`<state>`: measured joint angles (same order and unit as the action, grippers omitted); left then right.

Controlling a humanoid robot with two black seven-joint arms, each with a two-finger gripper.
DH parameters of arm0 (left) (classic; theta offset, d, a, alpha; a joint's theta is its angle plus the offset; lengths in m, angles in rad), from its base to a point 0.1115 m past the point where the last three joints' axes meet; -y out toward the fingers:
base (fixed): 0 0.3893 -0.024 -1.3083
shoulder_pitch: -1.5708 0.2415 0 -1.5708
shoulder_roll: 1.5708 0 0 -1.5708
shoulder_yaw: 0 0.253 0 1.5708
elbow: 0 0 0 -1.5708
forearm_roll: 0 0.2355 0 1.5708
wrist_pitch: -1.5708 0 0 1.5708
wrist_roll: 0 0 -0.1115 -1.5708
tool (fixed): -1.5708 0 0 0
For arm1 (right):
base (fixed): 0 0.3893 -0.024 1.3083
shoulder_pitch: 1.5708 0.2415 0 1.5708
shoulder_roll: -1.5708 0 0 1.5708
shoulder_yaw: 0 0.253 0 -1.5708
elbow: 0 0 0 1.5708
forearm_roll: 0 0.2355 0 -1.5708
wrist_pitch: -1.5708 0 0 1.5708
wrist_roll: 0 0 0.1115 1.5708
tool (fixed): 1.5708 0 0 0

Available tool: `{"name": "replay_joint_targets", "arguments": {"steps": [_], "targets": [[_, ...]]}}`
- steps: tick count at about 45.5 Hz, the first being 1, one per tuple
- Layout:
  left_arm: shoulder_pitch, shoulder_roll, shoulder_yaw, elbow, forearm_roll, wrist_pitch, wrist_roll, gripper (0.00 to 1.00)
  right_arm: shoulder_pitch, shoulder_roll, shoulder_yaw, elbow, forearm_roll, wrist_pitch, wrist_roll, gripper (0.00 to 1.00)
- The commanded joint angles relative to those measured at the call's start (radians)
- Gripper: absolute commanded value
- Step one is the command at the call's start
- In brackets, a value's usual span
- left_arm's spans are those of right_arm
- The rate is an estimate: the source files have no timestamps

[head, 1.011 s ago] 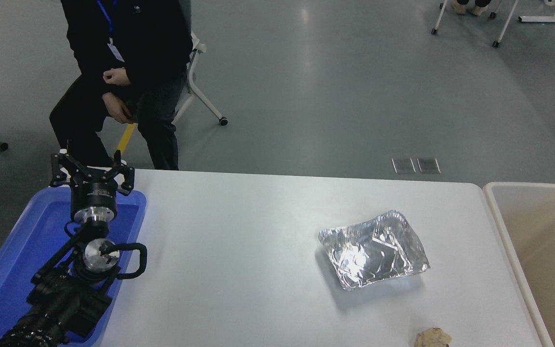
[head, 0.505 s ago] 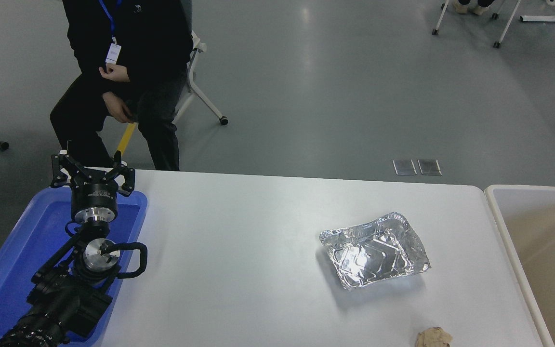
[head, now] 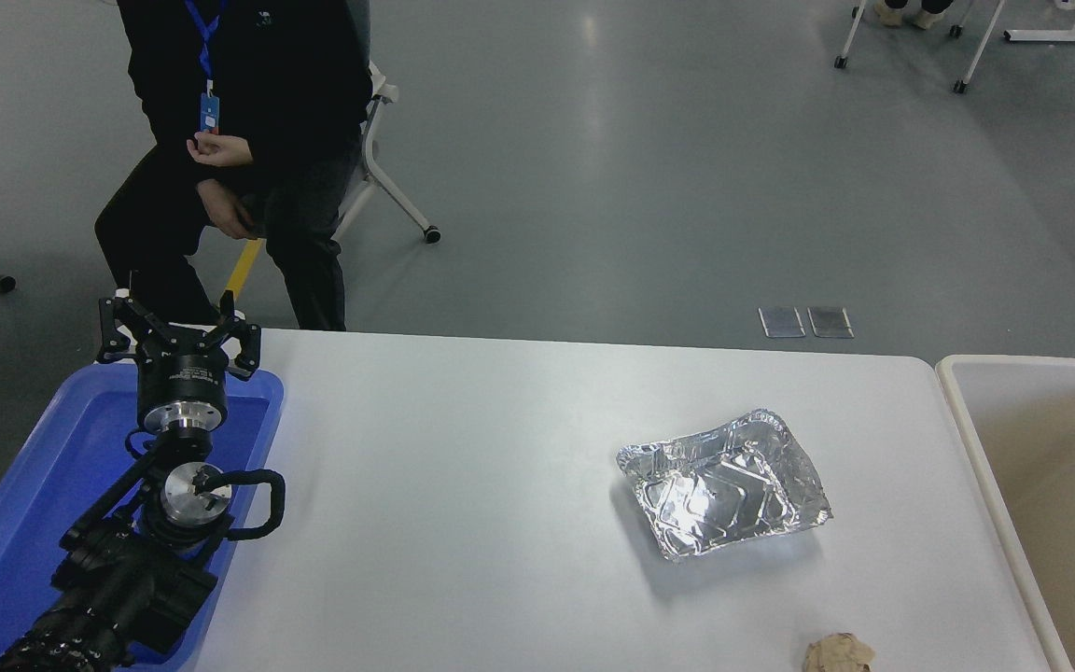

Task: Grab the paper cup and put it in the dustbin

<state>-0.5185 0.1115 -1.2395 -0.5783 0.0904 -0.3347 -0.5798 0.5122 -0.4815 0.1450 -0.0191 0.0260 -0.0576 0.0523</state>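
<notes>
Table (head: 463,523): white, fills the near half of the view; its far edge runs left to right past the middle of the picture
Dustbin (head: 967,439): beige, thick rounded rim, just beside the table's right end; only its left part is in view, cut by the right edge; the part of its inside that shows is bare
Person (head: 248,140): dark clothes, seated on a chair beyond the table's far left corner; a blue lanyard hangs at the chest; one hand raised to the chest, the other resting on a knee
Blue tray (head: 24,504): on the table's left end, under the left arm
Left arm: comes in from the near left corner and lies over the blue tray; left gripper (head: 175,327) at the tray's far end, fingers spread apart, holding nothing
Foil tray (head: 724,485): crumpled silver, right of centre on the table, well apart from the dustbin
Brown paper ball (head: 838,653): crumpled, at the near edge, nearer than the foil tray
Paper cup: not to be seen anywhere in this view
Right arm: outside the picture
</notes>
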Motion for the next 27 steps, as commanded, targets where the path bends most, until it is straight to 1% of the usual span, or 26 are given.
{"name": "replay_joint_targets", "arguments": {"steps": [1,4,5,6,8,9,12,13,14,15,27], "targets": [[0.0,-0.001,0.0,0.0,0.0,-0.001,0.0,0.99,-0.046,0.053,0.033,-0.004,0.002,0.005,0.003,0.0],[0.0,-0.001,0.0,0.0,0.0,-0.001,0.0,0.99,-0.046,0.067,0.036,-0.004,0.002,0.005,0.003,0.0],[0.0,-0.001,0.0,0.0,0.0,-0.001,0.0,0.99,-0.046,0.072,0.036,-0.004,0.002,0.005,0.003,0.04],[0.0,-0.001,0.0,0.0,0.0,0.0,0.0,0.99,-0.046,0.073,0.038,-0.004,0.002,0.002,0.003,0.1],[0.0,0.001,0.0,0.0,0.0,-0.001,0.0,0.99,-0.046,0.081,0.038,-0.005,0.002,-0.002,0.003,0.36],[0.0,0.001,0.0,0.0,0.0,-0.001,0.0,0.99,-0.046,0.083,0.036,-0.005,0.002,-0.002,0.003,0.46],[0.0,0.001,0.0,0.0,0.0,0.0,0.0,0.99,-0.044,0.081,0.035,-0.005,0.0,-0.001,0.004,0.68],[0.0,0.001,0.0,0.0,0.0,-0.001,0.0,0.99,-0.043,0.08,0.035,-0.005,0.0,0.001,0.004,0.79],[0.0,0.001,0.0,0.0,0.0,0.0,0.0,0.99,-0.04,0.078,0.035,-0.005,0.0,0.004,0.004,0.98],[0.0,-0.001,0.0,0.0,0.0,0.0,0.0,0.99,-0.038,0.077,0.033,-0.005,0.0,0.005,0.003,1.0],[0.0,-0.001,0.0,0.0,0.0,-0.001,0.0,0.99,-0.014,0.06,0.031,-0.007,0.0,0.009,0.003,1.0]]}}
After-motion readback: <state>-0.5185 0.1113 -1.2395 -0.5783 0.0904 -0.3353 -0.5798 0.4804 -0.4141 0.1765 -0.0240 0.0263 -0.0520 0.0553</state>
